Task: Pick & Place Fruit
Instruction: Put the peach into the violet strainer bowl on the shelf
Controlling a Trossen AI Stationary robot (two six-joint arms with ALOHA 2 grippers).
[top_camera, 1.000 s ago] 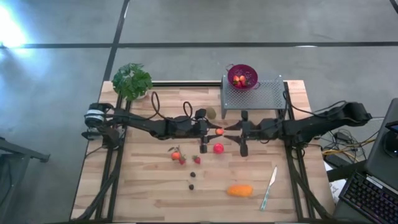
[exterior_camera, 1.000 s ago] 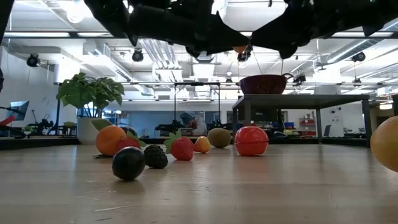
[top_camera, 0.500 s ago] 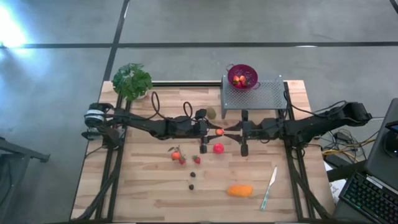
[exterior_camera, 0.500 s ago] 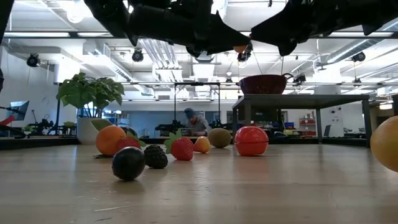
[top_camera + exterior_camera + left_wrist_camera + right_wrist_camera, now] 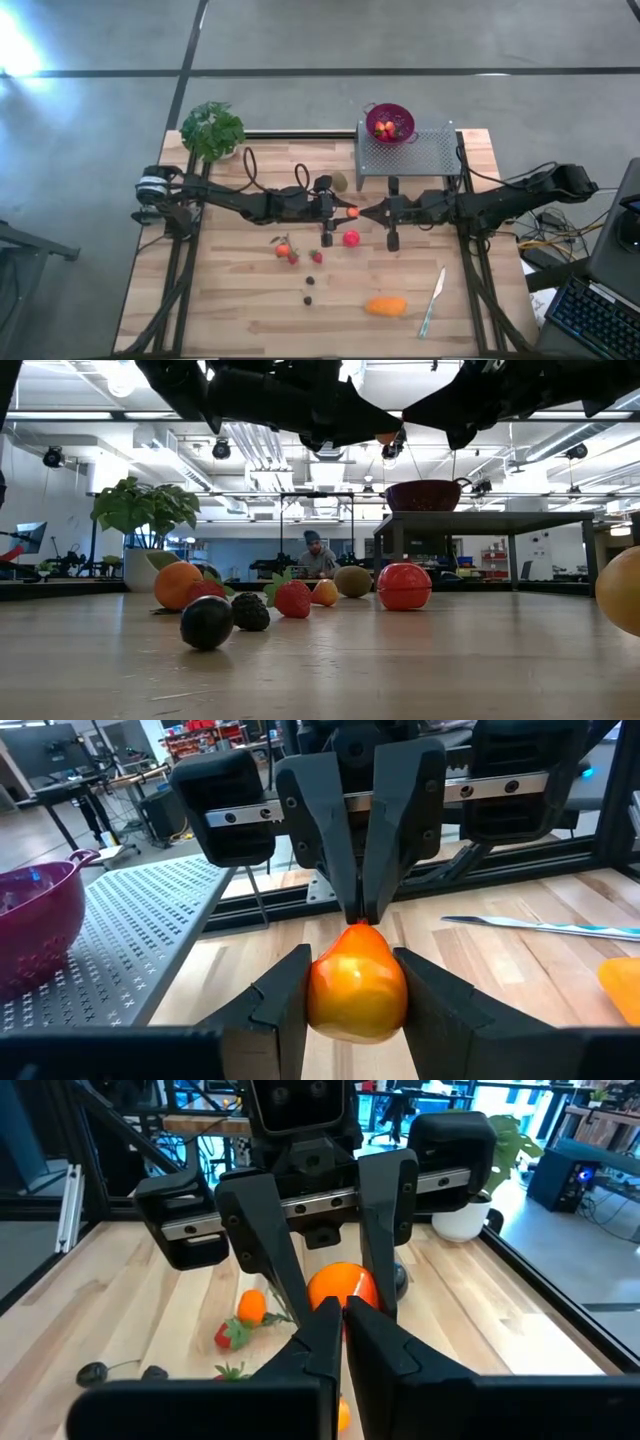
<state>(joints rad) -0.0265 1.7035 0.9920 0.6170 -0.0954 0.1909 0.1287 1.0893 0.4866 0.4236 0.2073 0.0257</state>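
Left claw [image 5: 347, 211] pinches the orange fruit [image 5: 352, 212] above mid-bench. Right claw [image 5: 366, 213], pressed together, sits at the fruit's 3 o'clock, tips touching it, so it must spread for any handover toward the colander [image 5: 391, 123].

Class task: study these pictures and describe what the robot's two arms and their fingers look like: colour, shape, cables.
Both arms are black. The left gripper and right gripper each have two flat, tapering black fingers on a silver rail. Black cables loop along the left arm.
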